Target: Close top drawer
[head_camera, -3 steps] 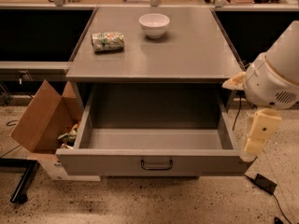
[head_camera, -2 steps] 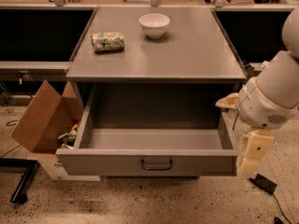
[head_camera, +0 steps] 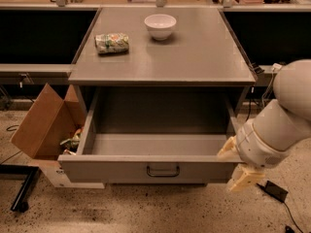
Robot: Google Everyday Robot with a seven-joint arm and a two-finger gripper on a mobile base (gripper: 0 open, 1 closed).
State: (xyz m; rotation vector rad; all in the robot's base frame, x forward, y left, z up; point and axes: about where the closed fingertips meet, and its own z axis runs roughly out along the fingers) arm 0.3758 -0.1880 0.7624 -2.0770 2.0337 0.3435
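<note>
Top drawer: pulled far out of the grey cabinet, low centre of view, deep box open toward the camera. Tall flat front panel facing 6 o'clock, small dark bar handle at its middle.

Gripper: at the drawer's front right corner, roughly 3 o'clock from the handle and 4 o'clock from the drawer's middle. Cream fingers spread apart, pinching nothing. Upper finger over the right end of the front panel's top edge. Lower finger just past the panel's lower right corner, hanging toward the floor. Touching the panel or just beside it, cannot tell which. White arm reaching in from 3 o'clock of the frame, rising toward 2 o'clock.

On the cabinet top, at 12 o'clock from the drawer: white bowl, upright, near the back edge. Green-and-white drink can on its side at 8 o'clock from the bowl, apart from it.

At 9 o'clock from the drawer: open cardboard box on the floor, tilted, just beside the drawer's left wall, scraps inside. At 4 o'clock from the gripper: small black block with a cable, lying on the speckled floor. Along 12 o'clock of the frame: counter edge with blurred clutter, too unclear to name.
</note>
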